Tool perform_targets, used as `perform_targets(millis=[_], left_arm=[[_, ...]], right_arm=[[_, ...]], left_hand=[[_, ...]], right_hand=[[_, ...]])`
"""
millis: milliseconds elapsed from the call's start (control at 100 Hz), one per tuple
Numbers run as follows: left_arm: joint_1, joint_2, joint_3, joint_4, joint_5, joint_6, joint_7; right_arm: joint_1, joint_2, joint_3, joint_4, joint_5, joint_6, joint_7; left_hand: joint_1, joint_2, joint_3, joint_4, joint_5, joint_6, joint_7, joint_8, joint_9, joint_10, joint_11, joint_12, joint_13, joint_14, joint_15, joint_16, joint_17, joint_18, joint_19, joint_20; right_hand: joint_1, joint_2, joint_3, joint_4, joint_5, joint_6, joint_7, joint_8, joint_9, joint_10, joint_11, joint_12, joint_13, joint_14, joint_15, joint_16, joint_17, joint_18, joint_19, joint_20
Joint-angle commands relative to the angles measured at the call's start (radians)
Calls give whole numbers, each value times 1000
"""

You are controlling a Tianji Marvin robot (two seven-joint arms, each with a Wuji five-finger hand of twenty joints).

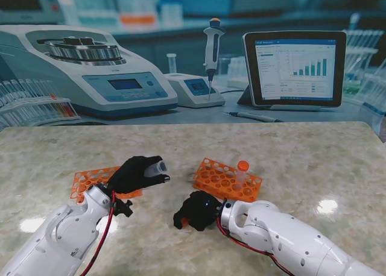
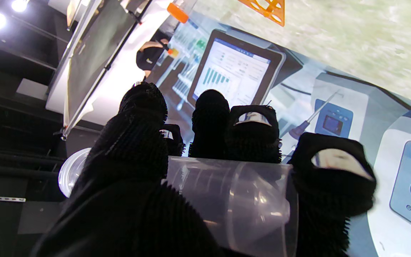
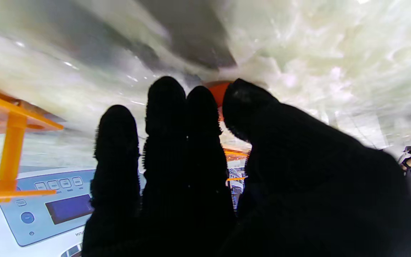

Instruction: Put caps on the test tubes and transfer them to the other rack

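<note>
Marble-patterned stone forms the table [image 1: 301, 155], on which everything is laid out, with a printed laboratory backdrop [image 1: 181, 59] standing along its far edge. Two orange racks are set on it: the left rack [image 1: 84, 181] is partly hidden behind the left hand, and the right rack [image 1: 226, 178] lies just right of centre, tilted, with one capped tube [image 1: 242, 173] standing upright in a far-side hole, its cap orange. The left hand [image 1: 136, 173], gloved in black, is raised over the near right corner of the left rack and is closed around a clear tube [image 1: 158, 166], which is held roughly level with its open, uncapped mouth pointing right; in the left wrist view the tube [image 2: 227, 200] is seen clamped between the thumb and the fingers [image 2: 252, 137]. The right hand [image 1: 196, 210] is lowered to the table near the right rack's near left corner, fingers curled together. An orange cap [image 3: 219, 93] is glimpsed at its fingertips [image 3: 166, 96] in the right wrist view, against the table; whether it is actually gripped cannot be told.
</note>
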Motion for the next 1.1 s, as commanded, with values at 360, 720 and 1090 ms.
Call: perform_targets(millis=[360, 720, 1090], left_arm=[[5, 0, -3, -5, 3, -3, 0], [7, 0, -5, -6, 5, -4, 1], [8, 1, -6, -7, 4, -4, 0]], right_arm=[[-92, 26, 98, -95, -78, -2, 16], [-68, 21, 79, -101, -85, 25, 5], [-64, 21, 75, -142, -75, 39, 62]], left_hand=[[7, 50, -6, -9, 13, -58, 78, 51, 7, -33, -8, -5, 13, -16, -5, -7, 22, -34, 100, -34], [7, 50, -6, -10, 13, -58, 77, 52, 7, -33, -8, -5, 13, -15, -7, -8, 22, -34, 100, -34], [7, 50, -6, -10, 13, -58, 77, 52, 6, -34, -9, -5, 13, -15, -7, -8, 22, -34, 101, -35]], right_hand=[[-55, 23, -63, 11, -59, 49, -4, -11, -73, -40, -80, -34, -65, -18, -39, 20, -93, 10, 56, 56], [-115, 80, -99, 81, -43, 150, -114, -49, -159, -5, -228, -384, -136, 2, -120, -136, -150, 19, 10, 70], [-178, 46, -150, 101, -28, 196, -145, -41, -182, 2, -216, -419, -161, -4, -129, -134, -172, 8, 21, 90]])
